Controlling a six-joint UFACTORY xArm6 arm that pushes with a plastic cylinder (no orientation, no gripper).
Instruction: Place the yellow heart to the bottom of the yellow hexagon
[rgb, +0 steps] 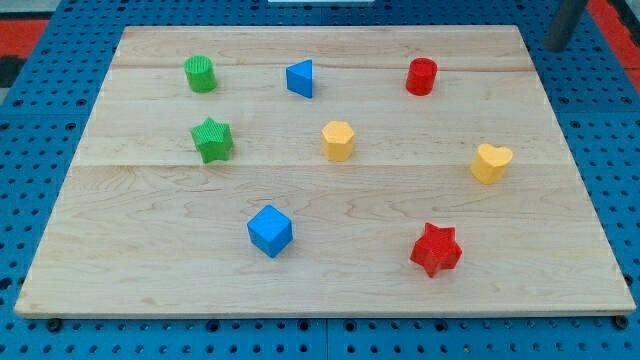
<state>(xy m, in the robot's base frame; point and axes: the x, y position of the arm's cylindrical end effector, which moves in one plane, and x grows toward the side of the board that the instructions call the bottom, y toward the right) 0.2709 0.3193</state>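
Eight small coloured blocks sit spread across the pale wooden table top (330, 290), and none of them touches another. The yellow heart-shaped block (491, 163) lies near the table's right edge, about halfway down. The yellow hexagonal block (338, 140) stands near the middle of the board, well apart from the heart.

The dark rod comes in at the table's top right corner, and its lower end, my tip (556, 46), hangs just off the board's edge, far from every block. It touches nothing. There is no claw to speak of here, only the bare rod, so nothing is held or clamped.

By my reckoning the job has not begun; this looks like the approach stage. The spot just below the hexagon, toward the bottom edge, is free. The blue plastic cube (269, 230) lies to the lower left of that spot and the red star-shaped block (436, 249) to the lower right. The next move seems to call for bringing the tip round to the heart's right side, then pushing it leftward and slightly down, passing above the red star.
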